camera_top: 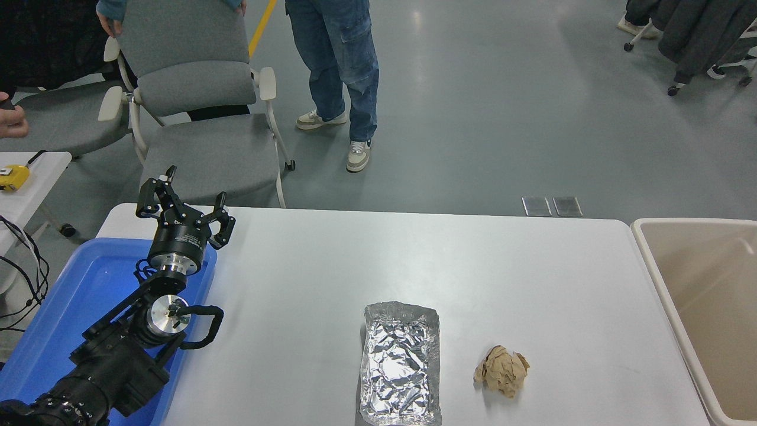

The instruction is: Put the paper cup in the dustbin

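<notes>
Nearest the camera, the foil tray (401,364) lies on the white table (331,266) with nothing in it but its own crinkled lining. Just to its right, apart from it, sits a crumpled brown paper ball (502,370). At the near left the left gripper (183,208) hangs over the far edge of the blue plastic tray (77,296), its fingers spread wide and holding nothing; the part of that tray not hidden by the arm shows no contents. The right arm and its gripper are out of sight.

At the right edge stands the dustbin (650,260), cut off by the frame. Its visible tan inside shows no item, only a pale streak on the far wall that looks like light.

The paper cup cannot be seen anywhere, neither on the table nor in either tray. Judging from that, it is probably already down in the bin's hidden part, so the disposal seems done and little is left; the view does not confirm it.

Beyond the table are grey chairs (195,112), a person in jeans (337,59) standing on the floor, and a hand (12,121) at the far left.
</notes>
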Available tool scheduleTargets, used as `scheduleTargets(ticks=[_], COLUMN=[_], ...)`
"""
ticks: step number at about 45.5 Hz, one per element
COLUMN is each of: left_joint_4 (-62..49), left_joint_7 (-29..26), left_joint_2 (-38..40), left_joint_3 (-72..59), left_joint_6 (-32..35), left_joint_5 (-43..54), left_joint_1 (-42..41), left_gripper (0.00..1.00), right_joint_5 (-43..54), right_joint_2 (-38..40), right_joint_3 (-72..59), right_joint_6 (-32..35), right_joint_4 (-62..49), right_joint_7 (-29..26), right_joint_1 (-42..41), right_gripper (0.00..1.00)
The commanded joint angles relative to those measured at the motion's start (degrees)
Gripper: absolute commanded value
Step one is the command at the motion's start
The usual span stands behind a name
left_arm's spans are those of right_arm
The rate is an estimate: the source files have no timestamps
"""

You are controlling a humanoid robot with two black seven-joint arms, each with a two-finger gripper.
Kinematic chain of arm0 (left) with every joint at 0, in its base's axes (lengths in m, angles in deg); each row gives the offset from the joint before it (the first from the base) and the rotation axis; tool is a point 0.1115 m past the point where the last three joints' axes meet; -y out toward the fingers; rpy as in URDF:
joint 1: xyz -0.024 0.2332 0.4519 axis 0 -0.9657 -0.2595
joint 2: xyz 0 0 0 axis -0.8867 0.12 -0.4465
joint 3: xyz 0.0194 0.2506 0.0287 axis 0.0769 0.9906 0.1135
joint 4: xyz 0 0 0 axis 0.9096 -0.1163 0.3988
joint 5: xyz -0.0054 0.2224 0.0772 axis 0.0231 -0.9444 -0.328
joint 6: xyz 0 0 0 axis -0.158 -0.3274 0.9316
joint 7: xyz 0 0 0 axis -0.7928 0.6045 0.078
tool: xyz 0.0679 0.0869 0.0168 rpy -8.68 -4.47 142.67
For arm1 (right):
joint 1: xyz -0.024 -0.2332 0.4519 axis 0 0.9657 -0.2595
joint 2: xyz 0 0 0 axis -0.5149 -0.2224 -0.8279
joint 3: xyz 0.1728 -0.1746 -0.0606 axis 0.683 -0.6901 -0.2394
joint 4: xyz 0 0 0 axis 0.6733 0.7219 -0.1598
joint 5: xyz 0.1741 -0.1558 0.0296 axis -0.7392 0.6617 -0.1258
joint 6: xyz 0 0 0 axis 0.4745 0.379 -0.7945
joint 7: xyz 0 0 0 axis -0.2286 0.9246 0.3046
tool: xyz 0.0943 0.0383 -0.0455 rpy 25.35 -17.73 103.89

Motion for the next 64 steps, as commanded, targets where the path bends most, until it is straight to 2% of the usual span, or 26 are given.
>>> scheduleTargets(ticks=[1,7,18,25,33,45,54,64], left_joint_4=[0.0,0.0,0.0,0.0,0.0,0.0,0.0,0.0], left_joint_7=[0.0,0.0,0.0,0.0,0.0,0.0,0.0,0.0], left_joint_2=[0.0,0.0,0.0,0.0,0.0,0.1,0.0,0.1], left_joint_3=[0.0,0.0,0.0,0.0,0.0,0.0,0.0,0.0], left_joint_6=[0.0,0.0,0.0,0.0,0.0,0.0,0.0,0.0], left_joint_5=[0.0,0.0,0.0,0.0,0.0,0.0,0.0,0.0], left_joint_1=[0.0,0.0,0.0,0.0,0.0,0.0,-0.1,0.0], left_gripper=[1.0,1.0,1.0,1.0,1.0,1.0,1.0,1.0], right_joint_5=[-3.3,-2.8,-2.8,-2.7,-2.5,2.8,6.5,8.3], right_joint_2=[3.3,2.4,2.5,1.0,-3.8,-11.2,-12.7,-12.7], right_joint_3=[19.1,29.9,36.4,46.4,46.6,48.6,54.1,54.5], right_joint_6=[4.5,5.0,6.6,9.2,9.0,6.2,6.4,6.3], right_joint_4=[10.5,14.1,26.0,32.0,36.6,39.1,39.1,39.1], right_joint_7=[0.5,0.7,1.2,6.5,14.1,18.5,19.0,19.4], right_joint_1=[-2.9,-2.7,-0.6,2.8,6.1,10.2,11.9,12.2], right_gripper=[1.0,1.0,1.0,1.0,1.0,1.0,1.0,1.0])
